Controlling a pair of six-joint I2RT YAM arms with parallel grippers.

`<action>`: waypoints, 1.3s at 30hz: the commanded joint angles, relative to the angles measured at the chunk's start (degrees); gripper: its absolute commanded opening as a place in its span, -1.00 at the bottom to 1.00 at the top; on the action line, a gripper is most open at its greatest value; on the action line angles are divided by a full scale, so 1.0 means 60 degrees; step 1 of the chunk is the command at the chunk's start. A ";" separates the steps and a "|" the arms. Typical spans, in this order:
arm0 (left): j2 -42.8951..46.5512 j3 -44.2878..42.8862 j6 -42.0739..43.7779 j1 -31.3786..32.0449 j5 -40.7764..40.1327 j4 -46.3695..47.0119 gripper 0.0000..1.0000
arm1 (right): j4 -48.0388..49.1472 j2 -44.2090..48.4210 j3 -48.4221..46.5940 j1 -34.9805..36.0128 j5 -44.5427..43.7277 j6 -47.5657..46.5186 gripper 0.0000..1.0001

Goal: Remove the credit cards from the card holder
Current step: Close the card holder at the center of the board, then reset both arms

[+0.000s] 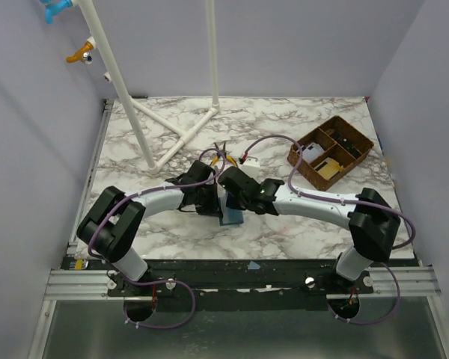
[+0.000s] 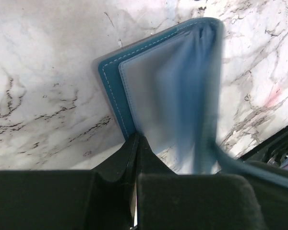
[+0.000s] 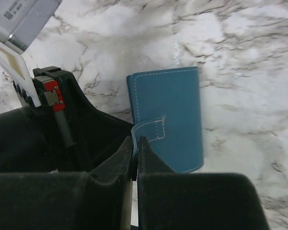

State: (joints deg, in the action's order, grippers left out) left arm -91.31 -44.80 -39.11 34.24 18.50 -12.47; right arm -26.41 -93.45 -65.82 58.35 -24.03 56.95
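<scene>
Near the table's (image 1: 322,232) front edge, the left gripper (image 2: 137,143) pinches the card holder (image 1: 231,217) at its rim while the right gripper (image 3: 135,143) clamps its strap (image 3: 151,127). Light, floppy and slick, it seems best held by its edges.

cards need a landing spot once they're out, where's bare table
Bare marble: the far strip between the white pipe frame and the brown tray, and the near strip this side of the card holder. Crowded at centre, where the left gripper and right gripper pinch it.
</scene>
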 commanded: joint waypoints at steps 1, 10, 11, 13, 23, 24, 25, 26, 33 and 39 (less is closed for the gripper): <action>0.0591 0.0010 0.0015 -0.0152 -0.0355 -0.0346 -0.99 | 0.1060 -0.0954 -0.0009 0.0107 0.1011 0.0178 -0.81; 0.3106 0.0957 0.0298 -0.0711 -0.1383 -0.1565 -0.71 | 0.1337 -0.1424 -0.0219 0.0099 0.0937 0.0082 0.18; 0.3326 0.0976 0.0332 -0.0721 -0.1463 -0.1701 -0.63 | 0.1344 -0.1337 -0.0221 0.0097 0.0951 0.0078 0.29; 0.3792 0.0942 0.0406 -0.0753 -0.1583 -0.1912 -0.57 | 0.1408 -0.1069 -0.0206 0.0104 0.1003 0.0009 0.55; 0.5064 -0.0119 0.0860 -0.0829 -0.1775 -0.2911 -0.43 | 0.1401 0.0427 -0.0229 0.0107 0.0954 -0.0350 1.00; 0.5136 -0.0206 0.0931 -0.0827 -0.1753 -0.2939 -0.37 | 0.1387 0.0562 -0.0208 0.0107 0.0897 -0.0389 1.00; 0.5240 -0.0283 0.0962 -0.0828 -0.1737 -0.2960 -0.29 | 0.1338 0.0712 -0.0192 0.0111 0.0808 -0.0405 1.00; 0.5315 -0.0354 0.1001 -0.0829 -0.1703 -0.2955 -0.18 | 0.1299 0.0829 -0.0181 0.0112 0.0718 -0.0441 1.00; 0.6221 -0.0841 0.1235 -0.0829 -0.1880 -0.3048 0.97 | 0.1340 0.1872 0.0339 0.0105 -0.0001 -0.0572 1.00; 0.6372 -0.1252 0.1412 -0.0829 -0.1980 -0.3336 0.97 | 0.1341 0.2313 0.0507 0.0100 -0.0222 -0.0625 1.00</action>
State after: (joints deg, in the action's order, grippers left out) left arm -53.69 -49.69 -32.40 29.43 8.14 -31.16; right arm -18.90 -81.10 -64.03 58.57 -22.20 54.04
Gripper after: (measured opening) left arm 0.984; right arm 0.998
